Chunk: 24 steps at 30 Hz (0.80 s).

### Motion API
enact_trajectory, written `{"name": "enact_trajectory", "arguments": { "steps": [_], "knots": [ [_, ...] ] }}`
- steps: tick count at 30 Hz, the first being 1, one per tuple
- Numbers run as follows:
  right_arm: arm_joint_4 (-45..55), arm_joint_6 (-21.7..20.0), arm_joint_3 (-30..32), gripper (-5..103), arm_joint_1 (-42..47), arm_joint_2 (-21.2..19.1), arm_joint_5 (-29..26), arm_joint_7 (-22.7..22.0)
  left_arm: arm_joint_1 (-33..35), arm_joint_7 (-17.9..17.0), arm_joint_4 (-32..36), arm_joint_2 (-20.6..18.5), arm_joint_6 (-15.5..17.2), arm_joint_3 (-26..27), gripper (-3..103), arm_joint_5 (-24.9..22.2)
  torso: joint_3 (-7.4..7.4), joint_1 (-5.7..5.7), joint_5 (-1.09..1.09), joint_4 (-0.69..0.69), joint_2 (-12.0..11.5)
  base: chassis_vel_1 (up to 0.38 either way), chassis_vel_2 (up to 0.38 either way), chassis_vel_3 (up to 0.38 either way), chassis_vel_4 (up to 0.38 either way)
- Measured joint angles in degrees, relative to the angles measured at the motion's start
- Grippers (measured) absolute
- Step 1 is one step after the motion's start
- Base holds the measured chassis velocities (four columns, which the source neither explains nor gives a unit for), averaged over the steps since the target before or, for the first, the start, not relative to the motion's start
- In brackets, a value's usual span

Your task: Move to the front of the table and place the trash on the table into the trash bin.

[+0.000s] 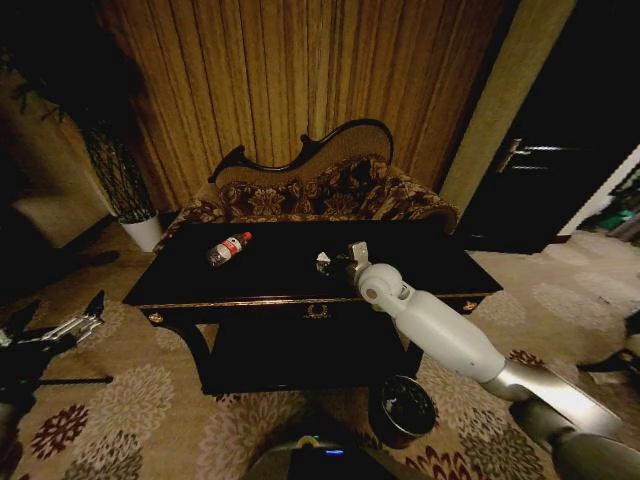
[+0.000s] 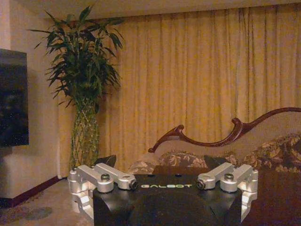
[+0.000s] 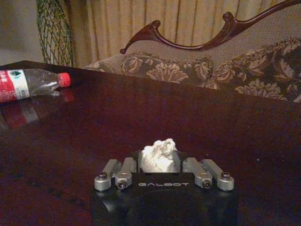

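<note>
Head view: the right gripper (image 1: 352, 258) is extended over the table (image 1: 200, 285) beside the white scrap (image 1: 323, 262); the bottle (image 1: 228, 248) lies well apart, and the trash bin (image 1: 402, 408) stands on the floor in front.

Left wrist view: the left gripper (image 2: 164, 175) is held released (away from the table).

Right wrist view: the scrap (image 3: 159, 156) sits between the right gripper's fingers (image 3: 123, 170).

We see the table (image 3: 197, 117) as dark glossy wood, its top mirroring the clear plastic bottle (image 3: 28, 84) with its red cap; the white scrap (image 3: 159, 157) looks like crumpled paper; the right gripper (image 3: 159, 165) shows dull metal links on a matt black body; the sofa (image 3: 188, 70) is patterned cloth framed in polished wood.
</note>
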<state>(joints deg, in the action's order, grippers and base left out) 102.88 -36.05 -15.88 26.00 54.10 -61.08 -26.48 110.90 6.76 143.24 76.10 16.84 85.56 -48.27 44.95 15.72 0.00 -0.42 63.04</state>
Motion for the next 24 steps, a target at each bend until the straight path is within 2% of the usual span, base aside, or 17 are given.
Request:
{"name": "enact_trajectory", "arguments": {
  "steps": [2, 3, 5, 6, 8, 10, 11, 13, 24],
  "knots": [
    [0.1, 0.0, 0.3, 29, 0.2, -0.2, 0.0, 0.0, 0.0, 0.1, 0.0, -0.1, 0.0, 0.1, 100, 0.0, 0.00, 0.00, 0.00, 0.00, 0.0, 0.000, 0.000, 0.000, 0.000],
    [0.1, 0.0, 0.3, 29, 0.2, -0.2, 0.0, 0.0, 0.0, 0.1, 0.0, -0.1, 0.0, 0.1, 100, 0.0, 0.00, 0.00, 0.00, 0.00, 0.0, 0.000, 0.000, 0.000, 0.000],
    [0.2, 0.1, 0.5, 19, 0.4, -0.3, 0.0, 0.0, 0.0, 0.3, 0.0, -0.2, -0.2, 0.1, 100, 0.0, 0.00, 0.00, 0.00, 0.00, 0.0, 0.000, 0.000, 0.000, 0.000],
    [0.2, 0.1, 0.5, 19, 0.4, -0.3, 0.0, 0.0, 0.0, 0.3, 0.0, -0.2, -0.2, 0.1, 100, 0.0, 0.00, 0.00, 0.00, 0.00, 0.0, 0.000, 0.000, 0.000, 0.000],
    [0.4, 0.2, 0.6, 8, 0.6, -0.4, 0.2, 0.0, 0.0, 0.3, 0.0, -0.2, -0.6, 0.3, 100, -0.2, 0.00, 0.00, 0.00, 0.00, 0.0, 0.000, 0.000, 0.000, 0.000],
    [0.4, 0.2, 0.6, 8, 0.6, -0.4, 0.2, 0.0, 0.0, 0.3, 0.0, -0.2, -0.6, 0.4, 100, -0.3, 0.00, 0.00, 0.00, 0.00, 0.0, 0.000, 0.000, 0.000, 0.000],
    [0.5, 0.2, 0.6, 3, 0.6, -0.5, 0.2, 0.0, 0.1, 0.2, 0.0, -0.2, -0.6, 0.5, 100, -0.4, 0.00, 0.00, 0.00, 0.00, 0.0, 0.000, 0.000, 0.000, 0.000],
    [0.7, 0.3, 0.8, 1, 0.8, -0.6, 0.2, 0.1, 0.4, 0.2, 0.0, -0.1, -0.7, 0.8, 100, -0.7, 0.00, 0.00, 0.00, 0.00, 0.0, 0.000, 0.000, 0.000, 0.000],
    [1.0, 1.9, 1.0, 1, 1.3, -1.2, 0.1, 0.7, 0.5, 0.1, 0.0, -0.7, -0.5, 1.5, 100, -1.5, 0.00, 0.00, 0.00, 0.00, 0.0, 0.000, 0.000, 0.000, 0.000]
  ]
}}
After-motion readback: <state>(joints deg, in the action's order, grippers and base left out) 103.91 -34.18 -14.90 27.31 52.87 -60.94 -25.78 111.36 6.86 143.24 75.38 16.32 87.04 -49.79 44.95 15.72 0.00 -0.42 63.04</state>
